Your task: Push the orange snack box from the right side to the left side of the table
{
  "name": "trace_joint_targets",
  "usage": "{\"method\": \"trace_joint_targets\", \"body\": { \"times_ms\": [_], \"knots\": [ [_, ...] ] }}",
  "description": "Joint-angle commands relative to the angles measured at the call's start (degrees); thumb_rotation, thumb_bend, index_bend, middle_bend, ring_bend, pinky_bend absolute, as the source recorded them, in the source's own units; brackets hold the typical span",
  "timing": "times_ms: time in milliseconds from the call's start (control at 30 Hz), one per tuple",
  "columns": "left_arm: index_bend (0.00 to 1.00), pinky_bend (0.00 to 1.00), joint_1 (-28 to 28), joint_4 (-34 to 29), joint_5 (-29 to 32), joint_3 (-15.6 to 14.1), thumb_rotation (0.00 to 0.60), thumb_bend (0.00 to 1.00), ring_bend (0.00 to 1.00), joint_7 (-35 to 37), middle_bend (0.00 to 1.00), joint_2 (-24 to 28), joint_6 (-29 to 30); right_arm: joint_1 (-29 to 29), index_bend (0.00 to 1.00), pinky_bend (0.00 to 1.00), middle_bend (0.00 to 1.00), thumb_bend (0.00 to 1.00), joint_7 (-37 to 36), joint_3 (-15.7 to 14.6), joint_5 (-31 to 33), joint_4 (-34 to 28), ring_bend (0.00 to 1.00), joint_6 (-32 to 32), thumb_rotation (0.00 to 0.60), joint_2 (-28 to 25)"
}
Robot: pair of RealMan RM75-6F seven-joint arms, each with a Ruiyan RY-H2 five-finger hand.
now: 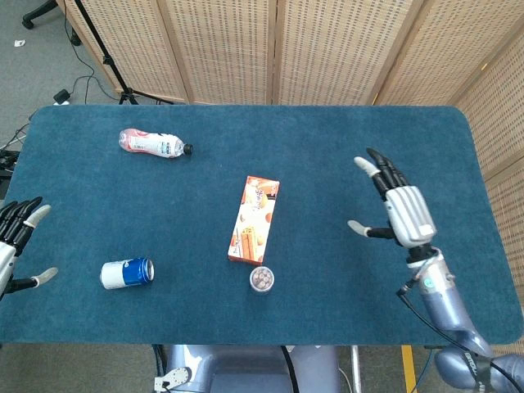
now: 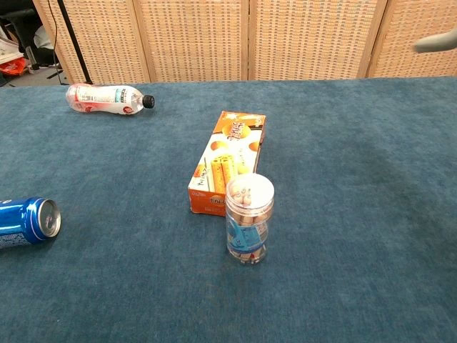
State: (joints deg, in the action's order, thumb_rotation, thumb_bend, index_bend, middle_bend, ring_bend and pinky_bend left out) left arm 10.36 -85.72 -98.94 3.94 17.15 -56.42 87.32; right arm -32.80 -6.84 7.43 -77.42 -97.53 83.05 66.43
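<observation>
Two hands of mine are on record, both seen from the head view. Right hand [image 1: 403,210]: raised over the right part of the table [image 1: 344,139], well apart from the box, fingers [image 1: 379,167] spread and straight, thumb stuck out to the side, nothing in it. Its forearm runs down to the lower right corner. In the chest view only a grey sliver at the upper right edge shows, probably one of its fingertips, though it is too blurred to be sure. Left hand [image 1: 16,233]: at the far left edge, over the table's left side, dark fingers fanned out, holding nothing; part of it is cut off by the edge.

Orange snack box [image 1: 255,219]: lying flat near the table's middle, long axis running near to far and tilted a little, the far end leaning right. Printed top face up, showing wafer rolls and a logo at the far end. No hand touches it.

Clear jar [image 2: 249,218]: upright, white lid, just beside the box's near end, partly covering that end in the chest view.

Blue can [image 1: 127,273]: on its side, near left part of the table.

Plastic bottle [image 1: 154,144]: lying down, far left, dark cap pointing right.

Wicker screens [image 1: 246,41]: behind the table.
</observation>
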Motion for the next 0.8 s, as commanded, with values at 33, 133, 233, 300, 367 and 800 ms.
{"method": "trace_joint_targets", "body": {
  "times_ms": [33, 133, 233, 300, 367, 800],
  "knots": [
    [0.0, 0.0, 4.68, 4.56, -4.35, 2.04, 0.6, 0.04, 0.0, 2.5, 0.0, -2.22, 1.44, 10.78, 0.08, 0.14, 0.0, 0.02, 4.63, -4.22, -6.25, 9.99, 0.0, 12.66, 0.6, 0.13],
    [0.0, 0.0, 8.81, 5.8, -6.75, 3.33, 0.6, 0.13, 0.0, 0.13, 0.0, -2.96, -0.1, 14.38, 0.08, 0.14, 0.0, 0.06, 4.36, -4.15, -5.83, 10.51, 0.0, 16.21, 0.6, 1.7],
    [0.0, 0.0, 13.03, 5.36, -9.31, 4.19, 0.6, 0.19, 0.0, -3.29, 0.0, -3.14, -2.77, 17.09, 0.08, 0.13, 0.0, 0.1, 4.03, -4.11, -5.81, 10.83, 0.0, 18.72, 0.6, 3.1],
    [0.0, 0.0, 14.86, 4.97, -10.36, 4.38, 0.6, 0.21, 0.0, -4.62, 0.0, -3.21, -4.25, 18.1, 0.08, 0.12, 0.0, 0.1, 3.96, -4.04, -5.86, 11.05, 0.0, 19.61, 0.6, 3.67],
    [0.0, 0.0, 17.41, 4.56, -12.1, 4.38, 0.6, 0.2, 0.0, -5.64, 0.0, -3.21, -6.29, 19.15, 0.07, 0.12, 0.0, 0.07, 3.75, -3.84, -5.63, 11.11, 0.0, 20.25, 0.6, 4.34],
    [0.0, 0.0, 40.66, 12.84, -22.05, 4.67, 0.6, 0.21, 0.0, -13.72, 0.0, -14.12, -24.05, 23.74, 0.05, 0.08, 0.0, 0.03, 2.27, -1.74, -5.18, 3.67, 0.0, 20.18, 0.6, 1.2]
  ]
}}
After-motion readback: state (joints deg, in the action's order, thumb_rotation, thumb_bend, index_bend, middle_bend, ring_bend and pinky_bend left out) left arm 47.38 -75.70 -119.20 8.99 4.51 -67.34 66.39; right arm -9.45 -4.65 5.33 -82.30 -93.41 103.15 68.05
